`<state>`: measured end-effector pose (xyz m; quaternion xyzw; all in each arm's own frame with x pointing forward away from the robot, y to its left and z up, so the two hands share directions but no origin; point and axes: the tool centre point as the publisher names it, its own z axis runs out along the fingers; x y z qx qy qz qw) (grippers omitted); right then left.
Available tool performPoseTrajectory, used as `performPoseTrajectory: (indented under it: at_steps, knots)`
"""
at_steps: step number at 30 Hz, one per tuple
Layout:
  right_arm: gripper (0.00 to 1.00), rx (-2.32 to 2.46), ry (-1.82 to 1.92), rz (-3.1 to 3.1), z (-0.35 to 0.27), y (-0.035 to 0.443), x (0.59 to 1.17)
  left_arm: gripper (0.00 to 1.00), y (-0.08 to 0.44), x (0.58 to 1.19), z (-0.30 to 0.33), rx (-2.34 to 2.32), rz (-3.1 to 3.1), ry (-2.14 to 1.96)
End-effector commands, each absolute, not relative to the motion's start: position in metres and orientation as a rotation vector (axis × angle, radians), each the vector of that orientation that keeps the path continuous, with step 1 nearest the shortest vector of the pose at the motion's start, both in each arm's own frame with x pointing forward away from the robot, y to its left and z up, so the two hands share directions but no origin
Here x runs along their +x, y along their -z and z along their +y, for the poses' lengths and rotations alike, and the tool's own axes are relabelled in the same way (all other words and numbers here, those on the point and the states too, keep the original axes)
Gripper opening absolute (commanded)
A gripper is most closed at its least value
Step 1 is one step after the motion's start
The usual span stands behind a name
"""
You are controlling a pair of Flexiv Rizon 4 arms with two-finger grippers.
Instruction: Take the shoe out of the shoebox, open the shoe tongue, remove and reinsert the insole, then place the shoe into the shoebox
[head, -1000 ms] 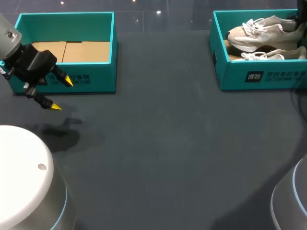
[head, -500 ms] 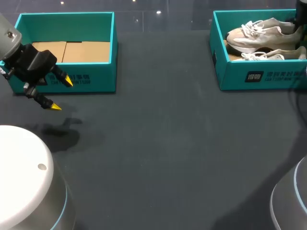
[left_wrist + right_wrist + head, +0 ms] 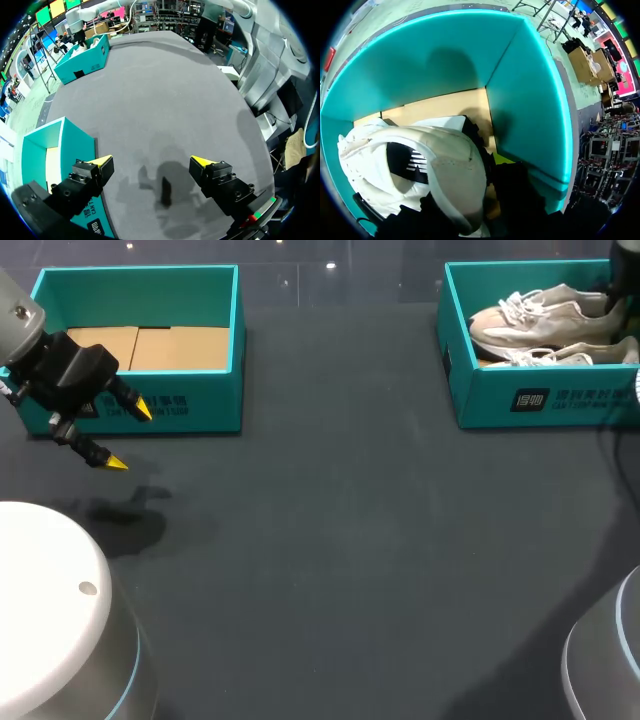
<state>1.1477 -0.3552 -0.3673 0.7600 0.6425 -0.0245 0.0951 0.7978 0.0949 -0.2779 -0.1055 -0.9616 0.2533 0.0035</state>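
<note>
Shoe (image 3: 545, 318) lay in far-right shoebox (image 3: 540, 400), heel at right gripper (image 3: 492, 167); its grip unclear. Left gripper (image 3: 128, 435) wide open, empty, near far-left box (image 3: 190, 405). Fits lift-out or final placing.

Cream shoe (image 3: 545, 318) tilted, prob. lifted, in teal shoebox (image 3: 540, 395) w/ 2nd shoe (image 3: 575, 353).
</note>
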Motion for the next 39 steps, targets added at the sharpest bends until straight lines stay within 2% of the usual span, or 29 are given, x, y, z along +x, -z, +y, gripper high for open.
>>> performPoseTrajectory:
  at_steps: [1,14,19,33,35,36,39]
  knots:
    - [0.0,2.268,0.078,1.927,-0.359,0.374,1.159,1.0,0.278,0.797,0.095,-0.332,-3.015,-0.789]
    - [0.0,2.246,0.058,1.994,-0.356,0.381,1.164,1.0,0.278,0.797,0.095,-0.332,-3.015,-0.789]
    - [0.18,2.243,0.057,2.0,-0.355,0.38,1.164,1.0,0.278,0.797,0.095,-0.332,-3.015,-0.789]
    - [0.22,2.281,0.067,1.932,-0.352,0.373,1.15,1.0,0.278,0.797,0.095,-0.332,-3.015,-0.789]
    - [0.25,2.286,0.066,1.927,-0.352,0.373,1.148,1.0,0.278,0.797,0.095,-0.332,-3.015,-0.789]
    - [0.29,2.287,0.065,1.926,-0.352,0.373,1.148,1.0,0.278,0.797,0.095,-0.332,-3.015,-0.789]
    - [0.32,2.289,0.066,1.926,-0.352,0.373,1.147,1.0,0.278,0.797,0.095,-0.332,-3.015,-0.789]
